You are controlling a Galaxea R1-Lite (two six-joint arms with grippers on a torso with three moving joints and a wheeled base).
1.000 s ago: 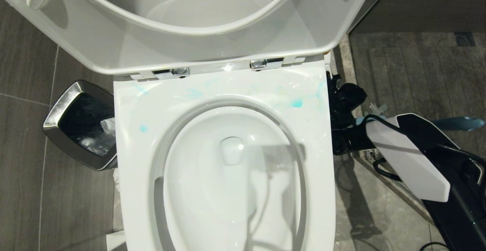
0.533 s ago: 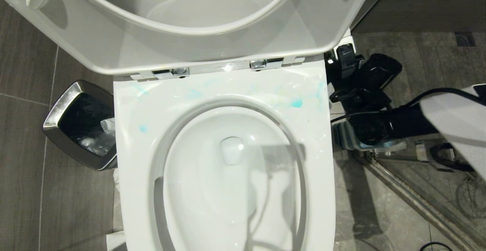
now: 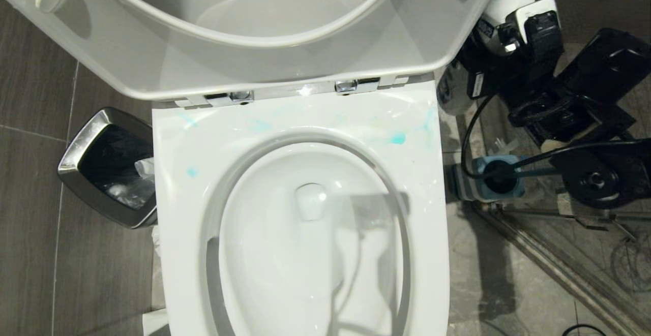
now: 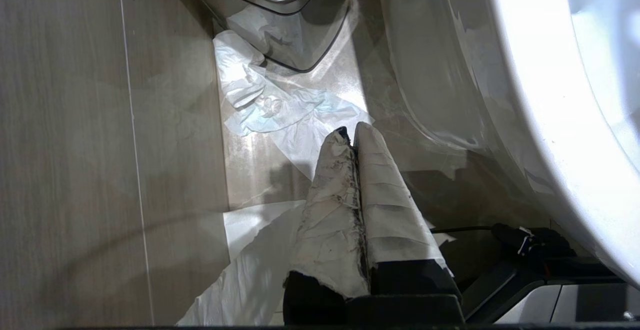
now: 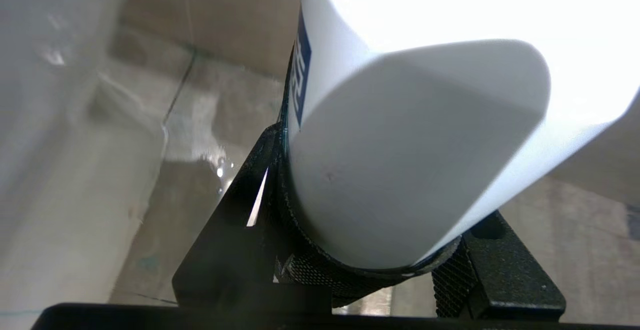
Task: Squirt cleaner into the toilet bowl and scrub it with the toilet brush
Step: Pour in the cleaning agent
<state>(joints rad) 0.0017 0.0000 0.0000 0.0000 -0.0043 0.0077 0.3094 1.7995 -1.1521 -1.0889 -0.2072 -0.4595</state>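
One fixture dominates your head view: the toilet bowl (image 3: 305,234), seat and lid (image 3: 244,31) raised at the far side, with turquoise cleaner (image 3: 397,138) smeared along the far rim and one spot on the left rim.

Item two, your right gripper (image 3: 513,36), far right beside the lid, is clamped on a white bottle (image 3: 501,3) with an orange cap. Judged from this, the squirting step is in hand: the bottle is gripped but stands well off the bowl. Your next move calls for carrying it left over the opening and tipping the cap downward without striking the raised lid.

Item three, the waste bin (image 3: 84,148), chrome-rimmed, stands on the floor left of the bowl.

Item four, the toilet brush (image 3: 501,181), sits in its grey-blue holder (image 3: 470,186) on the floor right of the bowl, untouched; scrubbing is not yet begun.

Item five, your left gripper (image 4: 354,133), out of the head view, is pressed together and empty, parked low near the bowl's left side.

Differences between views: the right wrist view shows the bottle's body seated between the black pads (image 5: 320,270) and a blue label; the left wrist view shows more of the crumpled paper (image 4: 270,105) on the floor by the bin.
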